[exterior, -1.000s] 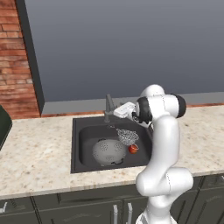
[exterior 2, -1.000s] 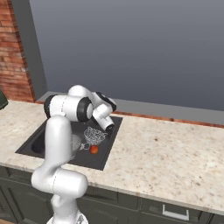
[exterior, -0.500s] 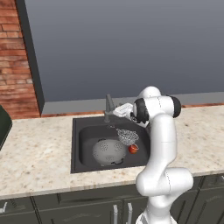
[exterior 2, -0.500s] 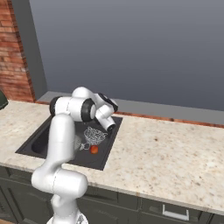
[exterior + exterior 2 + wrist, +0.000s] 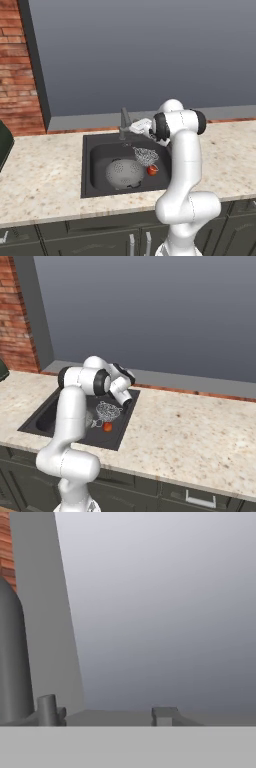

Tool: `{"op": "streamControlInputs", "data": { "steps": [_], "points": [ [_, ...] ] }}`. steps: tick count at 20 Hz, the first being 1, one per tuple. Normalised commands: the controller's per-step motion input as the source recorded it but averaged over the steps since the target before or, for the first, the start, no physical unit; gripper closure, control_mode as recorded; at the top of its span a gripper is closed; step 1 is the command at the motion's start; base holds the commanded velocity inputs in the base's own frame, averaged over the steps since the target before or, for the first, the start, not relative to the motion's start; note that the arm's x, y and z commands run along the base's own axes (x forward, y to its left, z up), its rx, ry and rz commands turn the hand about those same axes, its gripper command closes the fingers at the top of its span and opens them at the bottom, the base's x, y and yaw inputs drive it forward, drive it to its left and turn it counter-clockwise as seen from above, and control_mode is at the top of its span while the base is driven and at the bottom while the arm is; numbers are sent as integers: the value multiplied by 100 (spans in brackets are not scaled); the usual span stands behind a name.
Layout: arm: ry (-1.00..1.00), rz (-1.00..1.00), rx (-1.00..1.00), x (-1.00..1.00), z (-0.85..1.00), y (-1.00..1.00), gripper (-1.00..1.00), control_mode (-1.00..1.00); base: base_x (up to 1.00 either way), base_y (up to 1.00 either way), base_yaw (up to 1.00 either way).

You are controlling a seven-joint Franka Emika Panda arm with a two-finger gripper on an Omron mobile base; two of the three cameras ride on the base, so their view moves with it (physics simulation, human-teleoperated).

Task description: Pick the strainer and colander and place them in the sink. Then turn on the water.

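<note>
The dark sink (image 5: 97,160) holds the grey perforated colander (image 5: 125,173) upside down on its floor. The wire-mesh strainer (image 5: 145,156) lies just right of it, also in the basin (image 5: 42,418). From the right, the strainer (image 5: 108,411) shows beside my arm. My gripper (image 5: 132,128) hovers at the sink's rear edge, right beside the grey faucet (image 5: 124,122). In the hand view the fingertips (image 5: 47,709) stand apart with nothing between them, and the faucet's column (image 5: 12,662) rises just left of my gripper (image 5: 106,714). The water is out of view.
A small red fruit (image 5: 152,170) sits in the sink by the strainer. Speckled stone counter (image 5: 45,175) runs on both sides, with a grey wall behind and brick (image 5: 20,65) at the left. A dark object (image 5: 4,142) pokes in at the far left edge.
My hand has edged a little to the left, closer to the faucet. The colander, strainer and red fruit lie where they were.
</note>
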Motion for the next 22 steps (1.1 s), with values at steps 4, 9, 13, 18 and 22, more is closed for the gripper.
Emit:
{"op": "streamControlInputs", "data": {
  "steps": [4,9,13,18,22],
  "points": [
    [3,-6,0,0,-8,-28,100,-100,0,0,0],
    [39,-19,5,29,-4,-54,100,-100,0,0,0],
    [55,-17,7,63,-3,-74,100,-100,0,0,0],
    [42,-13,10,61,-13,-96,100,-100,0,0,0],
    [30,-8,13,46,-41,-100,100,-100,0,0,0]
  ]
}}
